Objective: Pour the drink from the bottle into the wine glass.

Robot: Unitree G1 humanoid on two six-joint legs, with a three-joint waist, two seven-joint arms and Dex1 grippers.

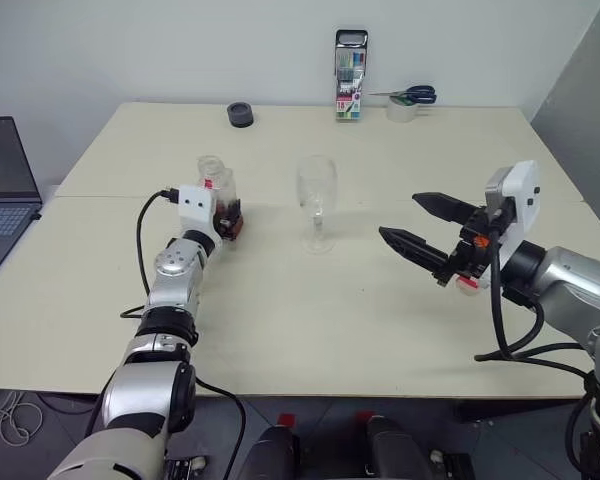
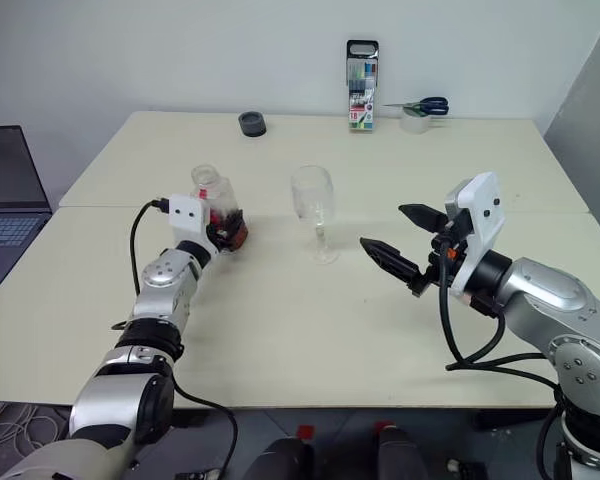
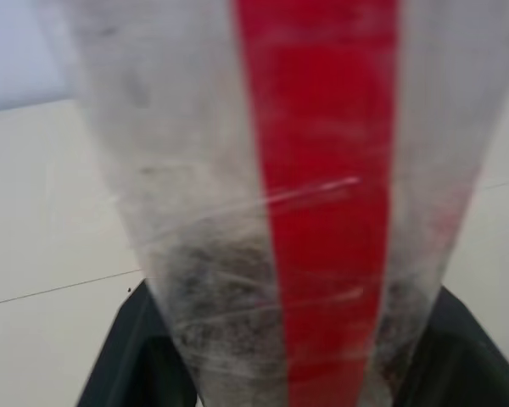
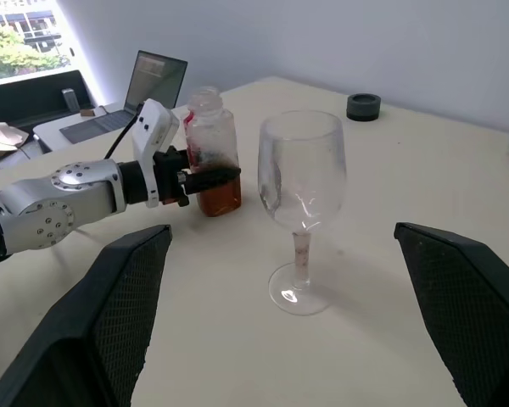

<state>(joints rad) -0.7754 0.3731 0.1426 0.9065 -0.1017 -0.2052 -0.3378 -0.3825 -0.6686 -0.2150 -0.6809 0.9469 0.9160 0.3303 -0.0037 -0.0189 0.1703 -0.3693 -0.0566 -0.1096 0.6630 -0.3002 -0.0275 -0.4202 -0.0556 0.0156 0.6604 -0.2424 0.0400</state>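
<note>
The bottle (image 1: 216,184), clear plastic with a vertical red strip (image 3: 331,212), stands upright on the table left of centre. The amber drink (image 4: 219,195) fills only its lower part. My left gripper (image 1: 227,219) is shut on the bottle's lower body, reaching in level from the near side. The wine glass (image 1: 317,200) stands upright in the middle of the table, a hand's width to the right of the bottle. My right gripper (image 1: 398,215) hovers open above the table to the right of the glass, pointing toward it with nothing between its fingers.
A laptop (image 1: 0,190) sits at the far left edge. Along the back edge are a black round lid (image 1: 240,114), a box of pens (image 1: 350,75), a tape roll (image 1: 401,110) and scissors (image 1: 412,96). A seam (image 1: 100,196) crosses the tabletop.
</note>
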